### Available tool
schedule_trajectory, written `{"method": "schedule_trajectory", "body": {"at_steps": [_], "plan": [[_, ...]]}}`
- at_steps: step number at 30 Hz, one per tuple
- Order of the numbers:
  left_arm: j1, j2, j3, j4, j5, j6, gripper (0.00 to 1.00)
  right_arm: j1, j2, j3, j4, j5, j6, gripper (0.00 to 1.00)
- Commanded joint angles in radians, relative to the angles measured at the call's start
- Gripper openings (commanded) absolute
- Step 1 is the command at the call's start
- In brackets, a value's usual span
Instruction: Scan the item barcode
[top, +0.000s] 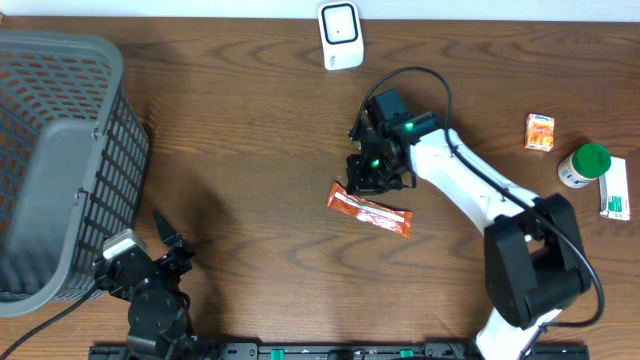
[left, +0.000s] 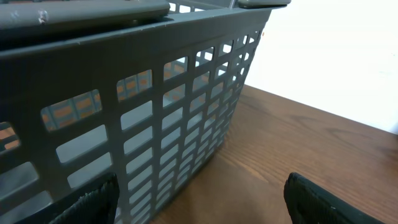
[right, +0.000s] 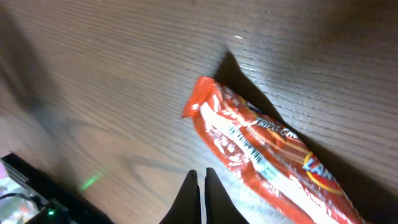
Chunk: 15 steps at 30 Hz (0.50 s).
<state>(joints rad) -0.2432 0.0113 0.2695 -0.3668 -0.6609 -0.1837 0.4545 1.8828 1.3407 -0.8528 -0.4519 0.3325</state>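
An orange-red snack wrapper (top: 370, 210) lies flat on the wooden table near the middle. In the right wrist view the wrapper (right: 267, 155) shows a barcode strip (right: 239, 140) facing up. My right gripper (top: 366, 178) hovers just above the wrapper's left end, and its jaws (right: 199, 173) are shut with nothing between them. A white scanner-like device (top: 341, 35) stands at the table's far edge. My left gripper (top: 170, 242) rests at the front left beside the basket. It (left: 199, 190) is open and empty.
A large grey slatted basket (top: 60, 160) fills the left side, and its wall (left: 155, 93) stands close in front of the left gripper. At the right sit a small orange box (top: 540, 131), a green-lidded bottle (top: 583, 165) and a white-green box (top: 617, 190).
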Motion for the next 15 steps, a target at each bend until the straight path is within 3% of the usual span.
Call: {"method": "schedule_trajectory", "body": {"at_steps": [1, 15], "plan": [[0.002, -0.001, 0.003, 0.0, -0.013, -0.006, 0.85, 0.01, -0.006, -0.001, -0.021, 0.063, 0.011, 0.01], [0.002, -0.001, 0.003, 0.0, -0.013, -0.005, 0.85, 0.019, 0.119, -0.088, 0.04, 0.137, 0.041, 0.01]]}}
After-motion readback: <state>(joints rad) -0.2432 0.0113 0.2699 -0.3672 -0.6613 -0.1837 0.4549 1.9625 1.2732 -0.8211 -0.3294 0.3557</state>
